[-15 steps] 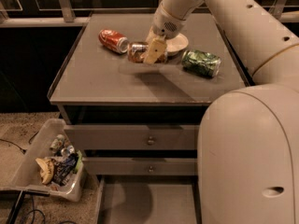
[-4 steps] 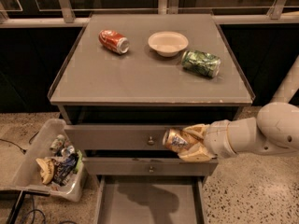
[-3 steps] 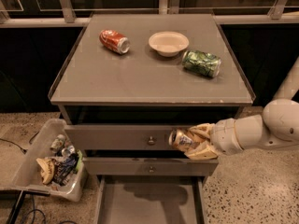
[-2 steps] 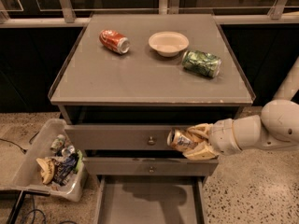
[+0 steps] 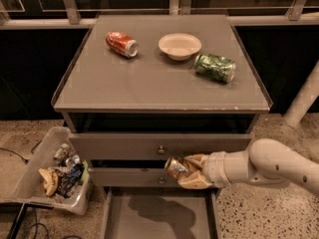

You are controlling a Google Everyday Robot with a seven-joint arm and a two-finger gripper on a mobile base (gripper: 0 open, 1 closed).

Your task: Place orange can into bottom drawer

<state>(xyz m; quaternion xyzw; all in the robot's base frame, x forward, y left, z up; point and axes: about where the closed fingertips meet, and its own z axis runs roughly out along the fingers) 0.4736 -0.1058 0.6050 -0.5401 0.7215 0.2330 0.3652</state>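
My gripper [image 5: 185, 172] reaches in from the right and is shut on the orange can [image 5: 174, 168], which lies sideways with its silver end toward the left. It hangs in front of the middle drawer, above the bottom drawer [image 5: 157, 214]. The bottom drawer is pulled out, a flat grey tray, with the gripper's shadow on its floor.
On the cabinet top [image 5: 159, 83] lie a red can [image 5: 121, 43], a white bowl [image 5: 179, 46] and a green can [image 5: 215, 67]. Two upper drawers with round knobs [image 5: 161, 150] are shut. A clear bin of trash [image 5: 52, 171] stands on the floor at the left.
The gripper lifted the orange can off the cabinet top and brought it down in front of the drawers. Over the last second it has moved lower and to the left.
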